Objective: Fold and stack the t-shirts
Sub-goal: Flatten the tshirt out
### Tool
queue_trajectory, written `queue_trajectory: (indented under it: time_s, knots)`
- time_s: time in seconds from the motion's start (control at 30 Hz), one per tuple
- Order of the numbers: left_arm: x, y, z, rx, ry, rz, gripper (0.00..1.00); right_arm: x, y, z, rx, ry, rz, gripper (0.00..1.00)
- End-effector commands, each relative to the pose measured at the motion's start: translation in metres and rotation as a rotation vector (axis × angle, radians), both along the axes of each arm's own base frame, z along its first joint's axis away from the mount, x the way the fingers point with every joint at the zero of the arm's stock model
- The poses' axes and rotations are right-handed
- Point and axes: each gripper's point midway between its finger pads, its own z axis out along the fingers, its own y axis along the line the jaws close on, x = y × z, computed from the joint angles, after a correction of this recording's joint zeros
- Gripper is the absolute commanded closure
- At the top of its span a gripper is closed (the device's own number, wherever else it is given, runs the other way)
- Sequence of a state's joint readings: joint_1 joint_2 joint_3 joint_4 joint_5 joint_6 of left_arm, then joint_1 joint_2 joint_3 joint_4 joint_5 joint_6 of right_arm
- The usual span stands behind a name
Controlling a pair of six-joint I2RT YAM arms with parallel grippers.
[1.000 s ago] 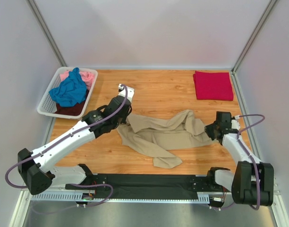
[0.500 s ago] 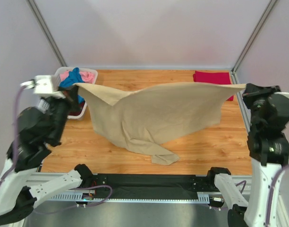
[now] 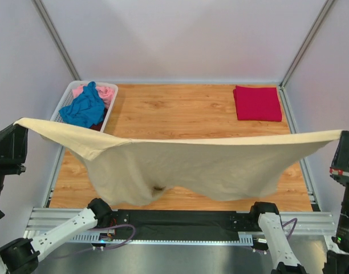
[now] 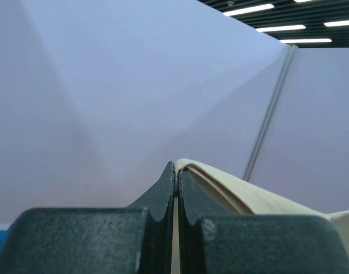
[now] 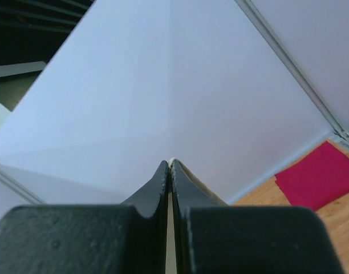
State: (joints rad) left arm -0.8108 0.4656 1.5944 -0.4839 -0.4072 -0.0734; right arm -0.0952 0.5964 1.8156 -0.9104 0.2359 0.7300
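Tan soft-cloth t-shirt (image 3: 180, 165) hangs taut above the near edge of the wooden desk (image 3: 191, 108), long axis left–right. The left pincer (image 4: 175, 178) and right pincer (image 5: 169, 171) are each closed tight on one end.

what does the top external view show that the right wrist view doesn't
Only top external: the whole tan shirt stretched out in the air above the wooden table, plus the white basket holding a blue shirt and a pink shirt. Only right wrist: the right claw close up, shut on the tan shirt's edge. Both: the folded red shirt lying on the table, and at least some of the tan shirt.
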Motion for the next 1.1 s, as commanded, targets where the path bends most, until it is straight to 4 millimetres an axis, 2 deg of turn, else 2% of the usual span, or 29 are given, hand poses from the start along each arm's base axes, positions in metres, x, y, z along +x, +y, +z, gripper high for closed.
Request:
queue_trajectory:
  time_s: [0.0,0.07,0.13,0.23,0.27,0.3,0.33,0.37,0.4,0.43,0.47,0.5,0.53,0.6,0.63,0.67,0.7,0.77,0.8,0.83,0.87,0.9,0.97,1.03,1.07]
  knots:
    - [-0.002,-0.031,0.008,0.07,-0.002,-0.123,1.0,-0.016,0.007,0.012,-0.056,-0.012,0.017,1.0]
    - [0.007,-0.036,-0.003,0.115,0.064,-0.109,1.0,-0.012,0.011,0.011,-0.068,0.0,0.04,1.0]
    - [0.025,-0.049,-0.018,0.194,0.136,-0.083,1.0,0.003,0.017,0.001,-0.079,0.037,0.081,1.0]
    - [0.058,-0.065,-0.043,0.283,0.214,-0.004,1.0,0.048,0.025,-0.029,-0.097,0.129,0.149,1.0]
    - [0.068,-0.064,-0.048,0.286,0.231,0.04,1.0,0.075,0.027,-0.048,-0.094,0.18,0.179,1.0]
    - [0.085,-0.075,-0.057,0.31,0.251,0.067,1.0,0.088,0.028,-0.054,-0.096,0.195,0.19,1.0]
    - [0.093,-0.078,-0.061,0.319,0.264,0.093,1.0,0.102,0.027,-0.061,-0.09,0.214,0.197,1.0]
    - [0.104,-0.077,-0.065,0.364,0.271,0.153,1.0,0.116,0.027,-0.06,-0.092,0.199,0.199,1.0]
    - [0.121,-0.088,-0.073,0.413,0.296,0.183,1.0,0.143,0.032,-0.076,-0.091,0.252,0.247,1.0]
    - [0.131,-0.092,-0.07,0.417,0.29,0.216,1.0,0.156,0.033,-0.081,-0.087,0.261,0.26,1.0]
    - [0.142,-0.091,-0.072,0.465,0.295,0.278,1.0,0.169,0.035,-0.073,-0.095,0.231,0.281,1.0]
    - [0.161,-0.105,-0.072,0.492,0.303,0.303,1.0,0.197,0.034,-0.082,-0.084,0.268,0.29,1.0]
    - [0.173,-0.104,-0.072,0.513,0.319,0.343,1.0,0.209,0.033,-0.076,-0.082,0.248,0.294,1.0]
    - [0.203,-0.119,-0.07,0.537,0.356,0.334,1.0,0.234,0.033,-0.074,-0.081,0.255,0.31,1.0]
    - [0.219,-0.107,-0.069,0.519,0.384,0.375,1.0,0.256,0.033,-0.07,-0.083,0.261,0.317,1.0]
    - [0.229,-0.11,-0.067,0.52,0.39,0.36,1.0,0.264,0.033,-0.064,-0.105,0.26,0.322,1.0]
    - [0.243,-0.1,-0.056,0.493,0.401,0.417,1.0,0.279,0.036,-0.051,-0.131,0.262,0.35,1.0]
    - [0.247,-0.094,-0.036,0.46,0.371,0.447,1.0,0.285,0.036,-0.032,-0.211,0.265,0.354,1.0]
    - [0.245,-0.093,-0.012,0.432,0.318,0.45,1.0,0.291,0.029,-0.028,-0.22,0.284,0.334,1.0]
    - [0.244,-0.098,0.0,0.428,0.284,0.428,1.0,0.29,0.025,-0.008,-0.232,0.274,0.324,1.0]
    - [0.242,-0.1,0.011,0.428,0.252,0.415,1.0,0.289,0.023,-0.002,-0.234,0.268,0.336,1.0]
    - [0.237,-0.101,0.028,0.415,0.211,0.406,1.0,0.285,0.012,0.009,-0.213,0.25,0.314,1.0]
    - [0.233,-0.1,0.038,0.433,0.192,0.405,1.0,0.272,0.011,0.027,-0.213,0.203,0.335,1.0]
    - [0.224,-0.1,0.042,0.45,0.177,0.383,1.0,0.26,0.005,0.032,-0.21,0.192,0.321,1.0]
    - [0.211,-0.097,0.046,0.446,0.152,0.368,1.0,0.252,0.007,0.03,-0.217,0.195,0.324,1.0]
